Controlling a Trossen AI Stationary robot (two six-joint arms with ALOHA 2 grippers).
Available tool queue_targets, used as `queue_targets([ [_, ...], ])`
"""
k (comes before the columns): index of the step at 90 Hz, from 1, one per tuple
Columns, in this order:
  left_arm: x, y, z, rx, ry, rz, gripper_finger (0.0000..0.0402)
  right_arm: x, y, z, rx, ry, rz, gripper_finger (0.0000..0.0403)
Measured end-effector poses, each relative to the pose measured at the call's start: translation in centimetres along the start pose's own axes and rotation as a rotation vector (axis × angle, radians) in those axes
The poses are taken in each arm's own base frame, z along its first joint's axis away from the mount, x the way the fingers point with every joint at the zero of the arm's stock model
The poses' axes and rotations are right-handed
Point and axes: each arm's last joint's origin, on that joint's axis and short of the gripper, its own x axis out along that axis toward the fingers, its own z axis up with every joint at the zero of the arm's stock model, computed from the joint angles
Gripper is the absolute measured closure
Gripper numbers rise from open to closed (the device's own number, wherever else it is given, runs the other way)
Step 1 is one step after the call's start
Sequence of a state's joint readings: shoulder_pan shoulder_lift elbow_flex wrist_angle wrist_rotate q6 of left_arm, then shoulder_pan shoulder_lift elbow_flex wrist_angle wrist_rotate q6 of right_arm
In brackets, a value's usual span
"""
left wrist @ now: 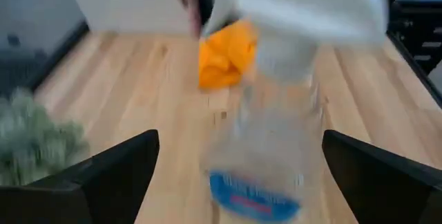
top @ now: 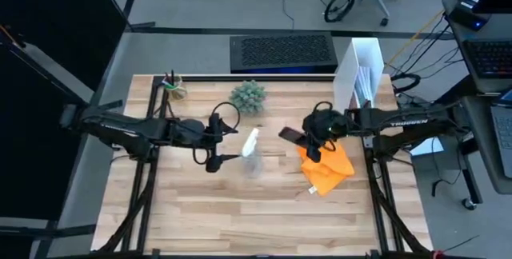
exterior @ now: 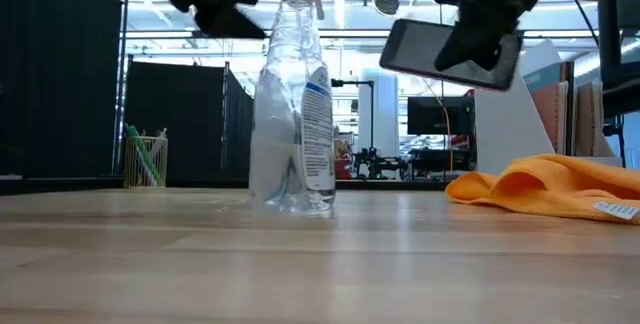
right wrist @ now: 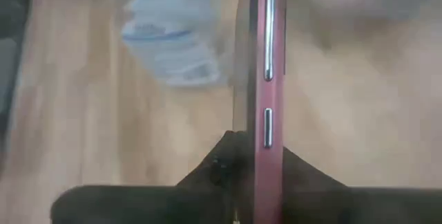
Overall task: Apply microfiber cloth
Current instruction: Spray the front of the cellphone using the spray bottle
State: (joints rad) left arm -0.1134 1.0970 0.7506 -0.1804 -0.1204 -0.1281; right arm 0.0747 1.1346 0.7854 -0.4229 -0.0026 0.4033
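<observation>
From above, the microfiber cloth (top: 327, 171) lies crumpled on the worktop (top: 240, 211), just under the right gripper (top: 310, 145), the nearer arm. Low view: its fingers pinch a phone (exterior: 450, 53) aloft. Left wrist: left gripper (left wrist: 238, 175) fingers spread, by the spray bottle (left wrist: 266, 148)

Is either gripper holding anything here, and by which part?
The right gripper holds the phone aloft by its edge. The left gripper is open, holding nothing.

Orange microfiber cloth (exterior: 555, 186) beside spray bottle (exterior: 293, 104)
</observation>
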Motion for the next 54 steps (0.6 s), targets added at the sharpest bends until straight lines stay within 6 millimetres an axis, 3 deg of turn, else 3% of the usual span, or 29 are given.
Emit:
queue_targets([
  [17,-0.3,-1.3,0.0,-0.023,-0.013,-0.033,0.0011,4.8,2.5,-3.6,0.079,0.081,0.168,0.0389],
  [28,-0.4,-2.2,-0.1,-0.058,-0.016,-0.051,0.0011,7.7,3.9,-4.8,0.089,0.131,0.235,0.0389],
  [44,-0.4,-4.4,-0.6,-0.101,-0.026,-0.062,0.0011,11.1,4.6,-6.0,0.084,0.162,0.306,0.0389],
  [54,0.7,-6.4,-1.4,-0.095,-0.002,-0.075,0.0011,12.4,4.7,-7.0,0.073,0.205,0.308,0.0389],
])
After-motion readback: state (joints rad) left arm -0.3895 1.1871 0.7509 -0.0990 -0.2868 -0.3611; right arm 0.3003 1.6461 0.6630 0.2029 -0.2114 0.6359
